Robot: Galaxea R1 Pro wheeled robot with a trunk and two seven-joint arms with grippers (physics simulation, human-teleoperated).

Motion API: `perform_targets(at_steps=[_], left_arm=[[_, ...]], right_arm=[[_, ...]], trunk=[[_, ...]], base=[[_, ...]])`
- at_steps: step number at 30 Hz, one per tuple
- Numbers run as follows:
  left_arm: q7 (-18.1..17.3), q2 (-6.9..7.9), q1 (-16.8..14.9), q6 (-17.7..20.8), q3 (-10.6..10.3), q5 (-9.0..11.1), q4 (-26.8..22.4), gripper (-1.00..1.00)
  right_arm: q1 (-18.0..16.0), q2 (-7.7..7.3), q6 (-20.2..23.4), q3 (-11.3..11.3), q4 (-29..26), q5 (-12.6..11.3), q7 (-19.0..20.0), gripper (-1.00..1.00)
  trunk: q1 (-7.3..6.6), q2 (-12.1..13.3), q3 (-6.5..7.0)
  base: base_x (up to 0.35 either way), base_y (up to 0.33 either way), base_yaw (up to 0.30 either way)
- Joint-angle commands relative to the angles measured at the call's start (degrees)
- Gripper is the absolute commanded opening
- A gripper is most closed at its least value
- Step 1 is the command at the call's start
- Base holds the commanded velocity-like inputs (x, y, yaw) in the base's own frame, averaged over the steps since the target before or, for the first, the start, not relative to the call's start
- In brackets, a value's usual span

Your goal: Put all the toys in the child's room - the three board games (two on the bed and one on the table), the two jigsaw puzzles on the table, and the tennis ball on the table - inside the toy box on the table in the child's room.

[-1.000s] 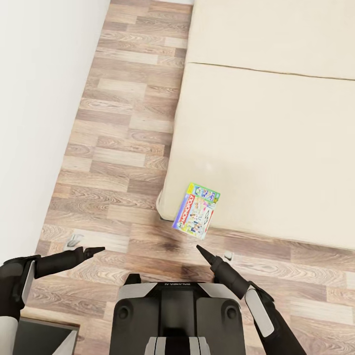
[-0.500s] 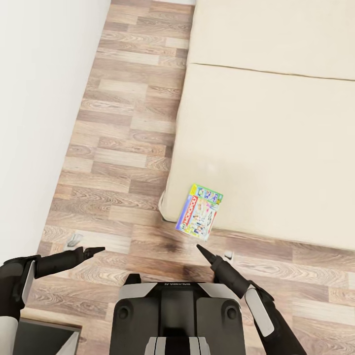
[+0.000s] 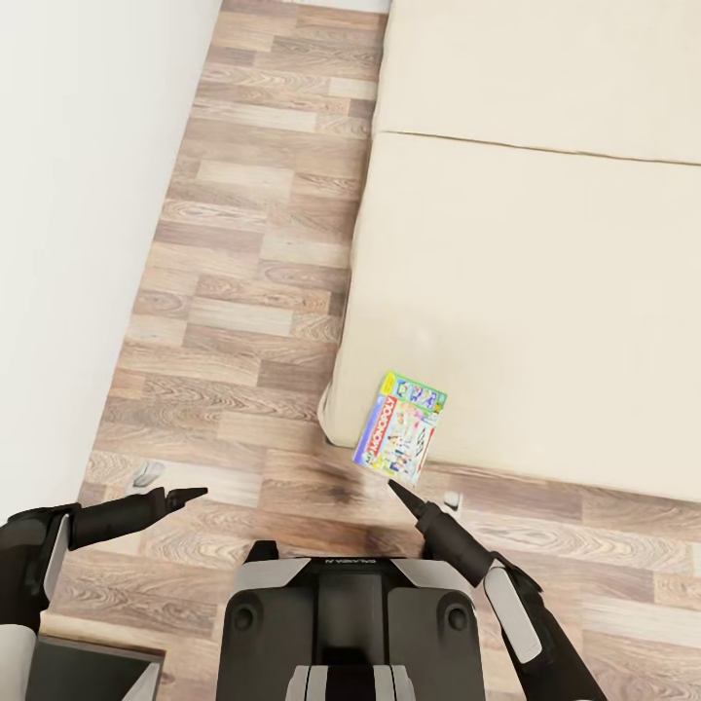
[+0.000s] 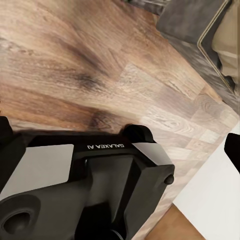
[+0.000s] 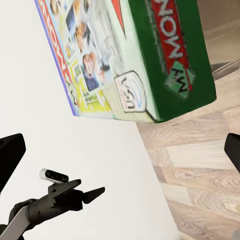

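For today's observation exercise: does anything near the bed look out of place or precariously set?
Yes. The green-blue printed board game box sits at the cream mattress's near corner, part of it overhanging the wood plank floor, so it could slip off.

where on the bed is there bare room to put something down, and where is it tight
The bed is bare cream mattress beyond the board game, on both sides of its seam. It is tight at the near corner: the game overhangs the edge, with the right gripper just short of it.
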Motion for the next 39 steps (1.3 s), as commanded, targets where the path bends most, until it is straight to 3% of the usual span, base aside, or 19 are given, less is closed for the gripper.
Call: perform_targets(at_steps=[1, 27, 32, 39], left_arm=[[-0.6, -0.03, 0.0, 0.4, 0.2, -0.6, 0.0, 1.0], [-0.6, -0.04, 0.0, 0.4, 0.2, -0.6, 0.0, 1.0], [-0.6, -0.04, 0.0, 0.4, 0.2, -0.6, -0.1, 1.0], [-0.6, -0.01, 0.0, 0.4, 0.5, -0.6, 0.0, 1.0]], right_arm=[[0.0, 0.05, 0.5, -0.2, 0.0, -0.3, 0.1, 1.0], [0.0, 0.01, 0.5, -0.2, 0.0, -0.4, 0.1, 1.0], [0.0, 0.03, 0.5, -0.2, 0.0, -0.4, 0.1, 1.0], [0.0, 0.05, 0.5, -0.2, 0.0, -0.4, 0.1, 1.0]], trunk=[[0.02, 0.0, -0.02], [0.02, 0.0, -0.02], [1.11, -2.0, -0.92], [1.11, -2.0, -0.92]], base=[[0.053, 0.031, 0.0], [0.006, 0.003, 0.0], [0.0, 0.0, 0.0], [0.0, 0.0, 0.0]])
